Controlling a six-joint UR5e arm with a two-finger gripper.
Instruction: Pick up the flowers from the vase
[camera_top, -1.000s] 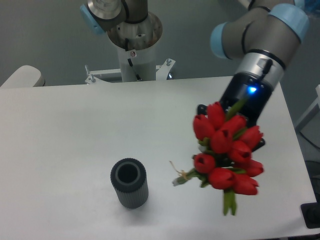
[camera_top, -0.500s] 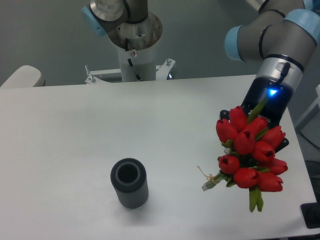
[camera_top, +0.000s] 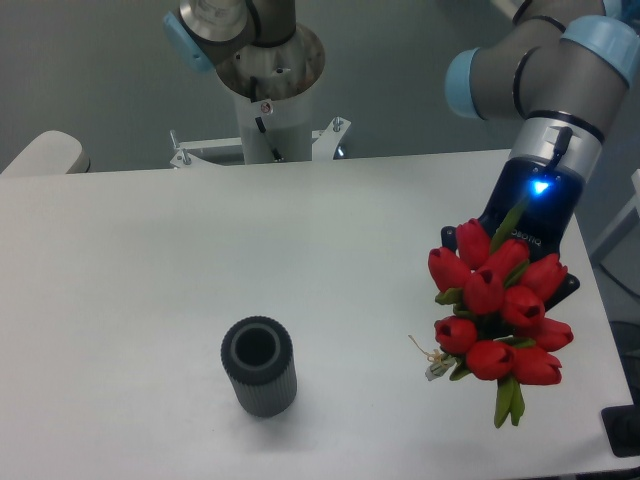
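Flowers (camera_top: 497, 317) already out of the vase (camera_top: 259, 366), hanging above the right side of the table (camera_top: 200, 250), well apart from the vase. Tool (camera_top: 510, 268) mostly hidden behind the buds; apparently clamped on the bunch, since nothing else bears it, though fingers not visible. Stems and tied end pointing down and left, a thread trailing from the tie.

Compared with a second ago: bunch carried markedly to the right, away from the vase. Over the last half second, barely any shift, only a small drop and a slight turn. Travel seemingly slowing or ending.

Vase upright, empty, in the same spot throughout, at front left.

For the task: pick-up effectively done, flowers clear of the rim and held aloft. Remaining, by judgement, only holding steady or setting down. Risk: loose hold on leafy stems, possible slip.
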